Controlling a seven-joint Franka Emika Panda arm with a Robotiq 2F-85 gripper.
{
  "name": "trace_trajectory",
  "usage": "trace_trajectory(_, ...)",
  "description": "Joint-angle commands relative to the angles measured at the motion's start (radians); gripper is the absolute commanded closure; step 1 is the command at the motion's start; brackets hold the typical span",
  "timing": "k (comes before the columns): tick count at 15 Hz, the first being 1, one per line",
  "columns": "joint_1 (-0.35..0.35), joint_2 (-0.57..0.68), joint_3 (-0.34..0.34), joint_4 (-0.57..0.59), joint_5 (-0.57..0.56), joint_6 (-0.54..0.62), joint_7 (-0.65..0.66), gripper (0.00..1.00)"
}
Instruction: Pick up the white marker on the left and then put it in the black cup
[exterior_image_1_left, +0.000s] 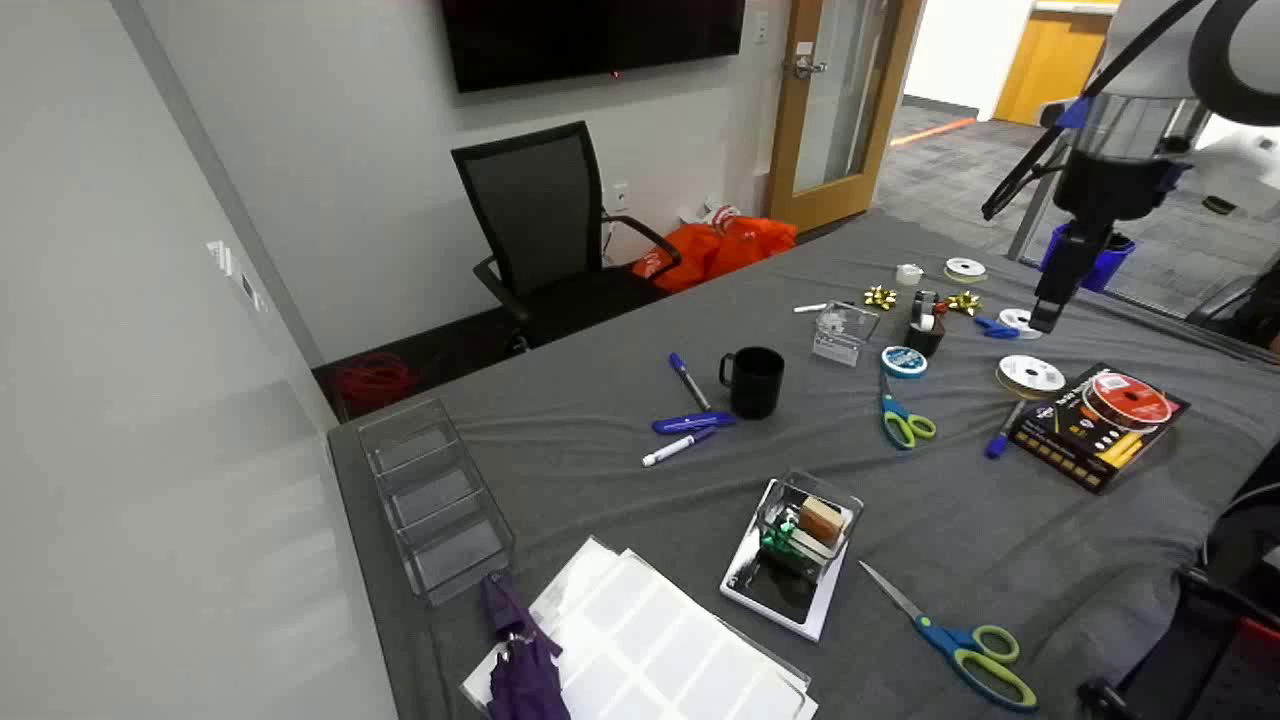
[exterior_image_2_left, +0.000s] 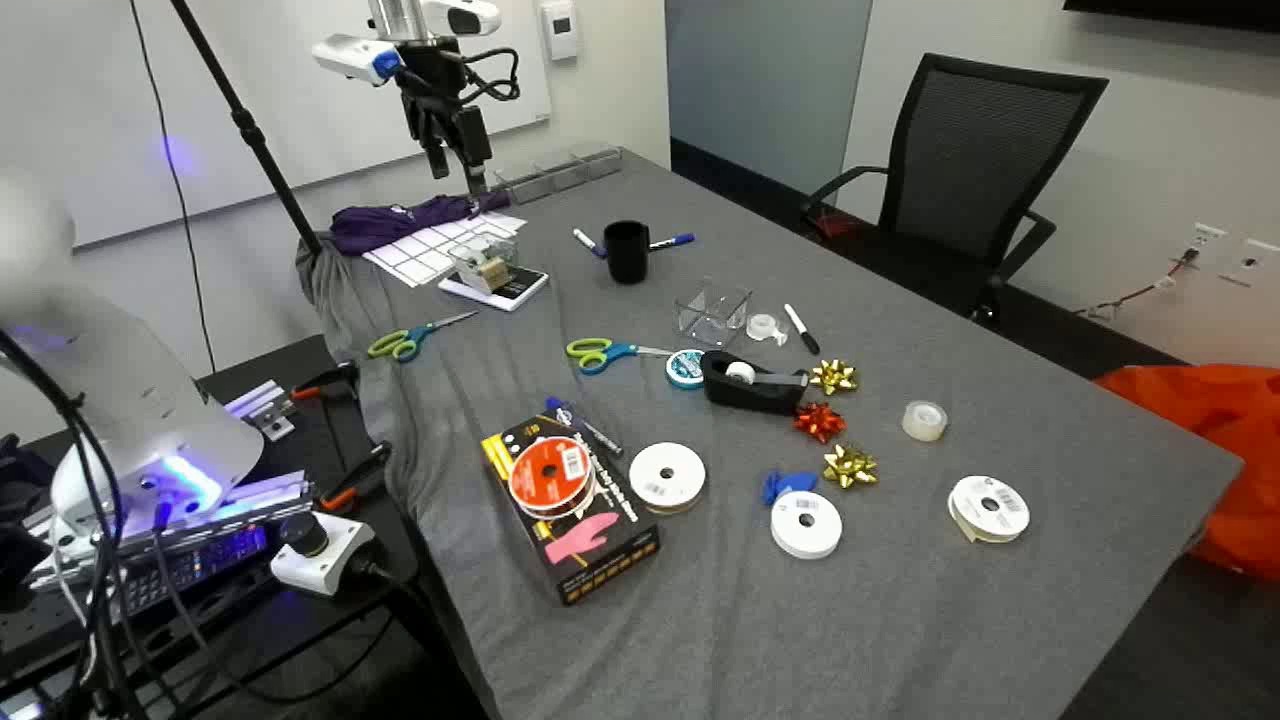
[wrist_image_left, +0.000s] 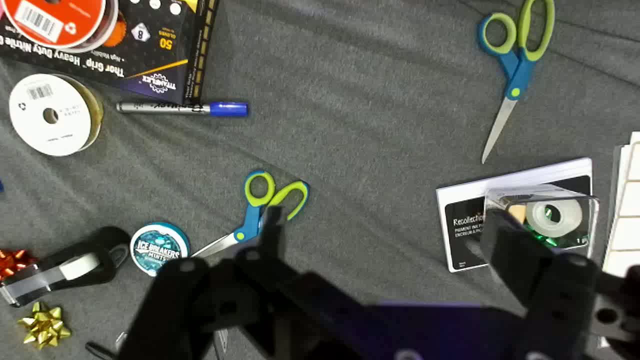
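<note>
The black cup (exterior_image_1_left: 756, 383) stands upright on the grey cloth, and it also shows in an exterior view (exterior_image_2_left: 627, 252). Two white-bodied markers lie on the cloth. The white marker with a black cap (exterior_image_1_left: 811, 308) lies behind a clear box; its full length shows in an exterior view (exterior_image_2_left: 800, 328). The white marker with a blue cap (exterior_image_1_left: 672, 450) lies beside the cup and is also visible in an exterior view (exterior_image_2_left: 588, 241). My gripper (wrist_image_left: 386, 225) is open and empty, high above the table. It also shows in both exterior views (exterior_image_1_left: 1048, 310) (exterior_image_2_left: 459, 172).
Blue markers (exterior_image_1_left: 692, 422) lie near the cup. A clear box (exterior_image_2_left: 712, 314), a tape dispenser (exterior_image_2_left: 755, 383) and scissors (wrist_image_left: 255, 215) stand or lie around. An ink pad with a filled clear box (wrist_image_left: 465, 225) is below my right finger. A glove box (exterior_image_2_left: 570, 510) carries a ribbon spool.
</note>
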Motion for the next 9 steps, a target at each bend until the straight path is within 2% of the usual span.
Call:
trace_trajectory(1,0.0,0.0,0.001,0.001,0.0,-0.002,0.0,0.0)
trace_trajectory(6,0.0,0.0,0.001,0.001,0.0,-0.002,0.0,0.0)
trace_trajectory(9,0.004,0.044,0.013,0.035,0.094,0.008,0.14,0.0)
